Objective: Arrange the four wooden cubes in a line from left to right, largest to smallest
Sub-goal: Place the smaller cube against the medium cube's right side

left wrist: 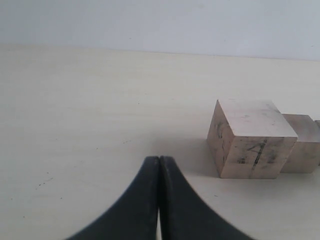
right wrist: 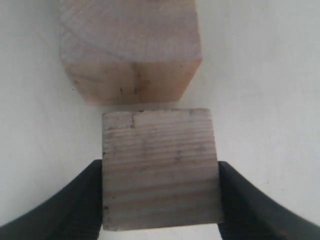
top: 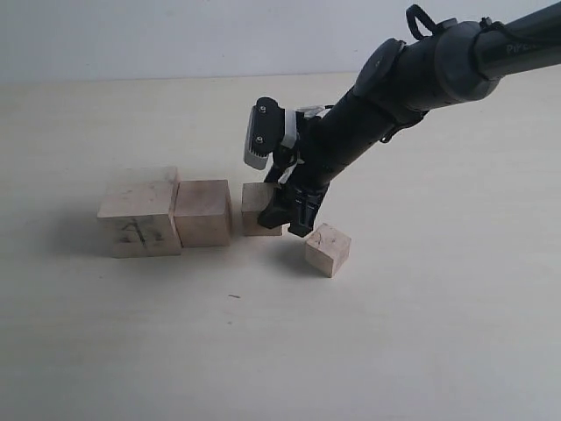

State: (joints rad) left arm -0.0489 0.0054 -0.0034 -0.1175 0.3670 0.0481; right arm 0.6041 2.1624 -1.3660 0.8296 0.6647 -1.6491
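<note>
Right wrist view, right claw (right wrist: 160, 200) gripping third-largest cube (right wrist: 160, 165), just beside second-largest cube (right wrist: 130, 50), not touching, left claw (left wrist: 159, 165) clenched

In the exterior view the right gripper (top: 291, 214) covers the right side of the third cube (top: 253, 209), hiding where the fingers meet it. The right arm (top: 456, 61) is cut off at the picture's top right corner. The dark scribble (top: 133, 232) on the largest cube (top: 138, 197) is too faint to read. A dark speck (top: 234, 296) on the worktop (top: 421, 333), toward its near edge, is too small to identify. In the left wrist view the picture's edge cuts the second cube (left wrist: 302, 145), and only the tips of the left gripper (left wrist: 159, 161) show. In the right wrist view the second cube and both fingers (right wrist: 65, 205) run out of the picture.
</note>
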